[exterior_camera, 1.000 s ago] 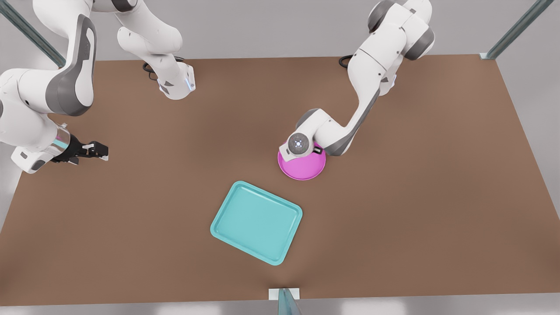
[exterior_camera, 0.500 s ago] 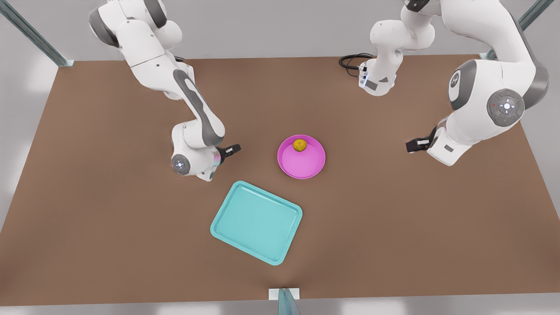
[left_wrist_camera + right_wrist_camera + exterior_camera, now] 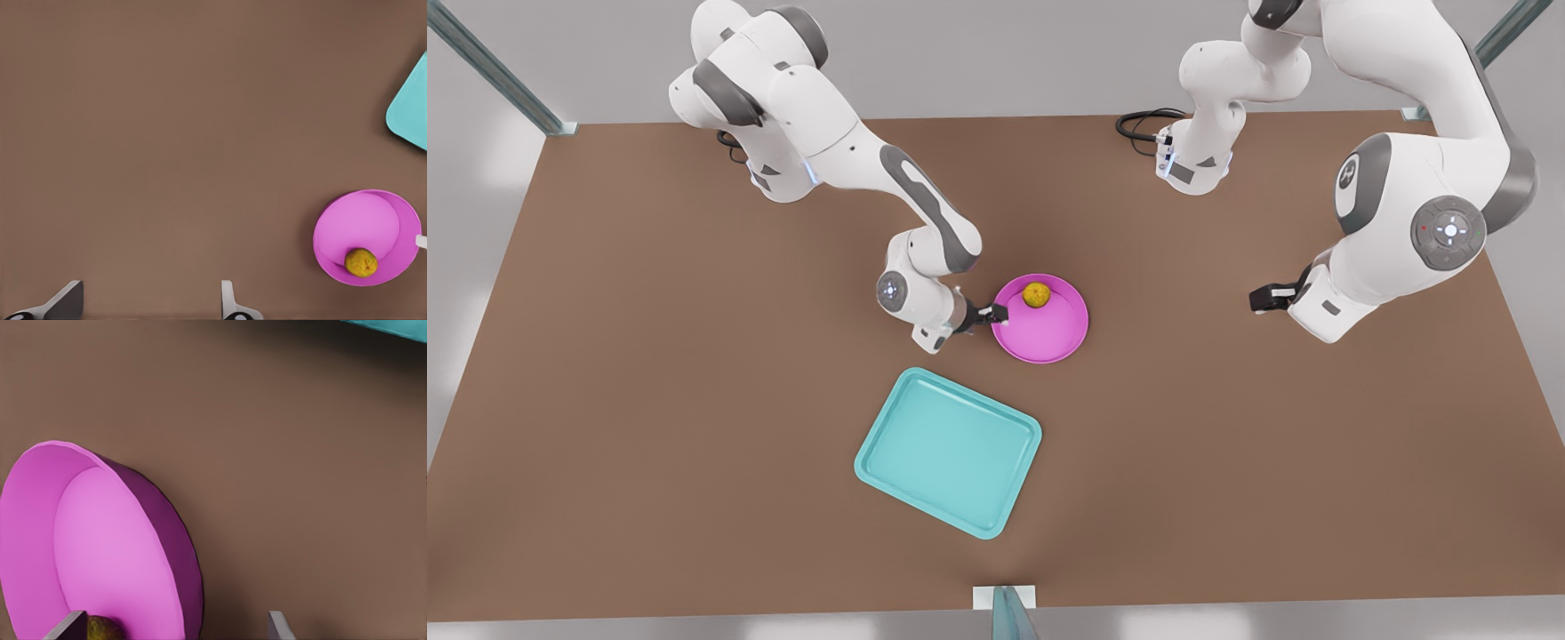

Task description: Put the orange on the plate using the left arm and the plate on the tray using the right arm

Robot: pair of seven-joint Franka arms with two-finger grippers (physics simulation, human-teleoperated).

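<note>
In the right wrist view the orange [image 3: 103, 629] was mostly cut off at the picture's edge, just beside one dark fingertip, and the tray [image 3: 393, 325] showed as a thin teal sliver. The left wrist view also cut the tray [image 3: 412, 110] down to one rounded corner. In the front view the right gripper [image 3: 996, 313] was small and dark against the plate's rim, so its fingers were hard to make out there.

The right gripper [image 3: 175, 623] had its jaws spread and not clamped, straddling the wall of the plate [image 3: 100, 540], with one finger inside near the orange and the other outside over the table. It reached toward the front view's right to meet the pink plate [image 3: 1049, 342] at the rim on the front view's left.

The plate lay flat on the brown table [image 3: 649, 400] with its hollow facing up. The orange [image 3: 1035, 294] sat inside it near the far rim. The tray [image 3: 947, 452] lay nearer the camera, apart from the plate. It was turned at an angle, its long sides sloping down toward the front view's right.

The left gripper [image 3: 1263, 297] waited well to the front view's right, partly tucked under its white hand. Its jaws [image 3: 148, 307] stood released, wide apart over bare table, with the plate [image 3: 353, 227] and orange [image 3: 361, 262] well off.
</note>
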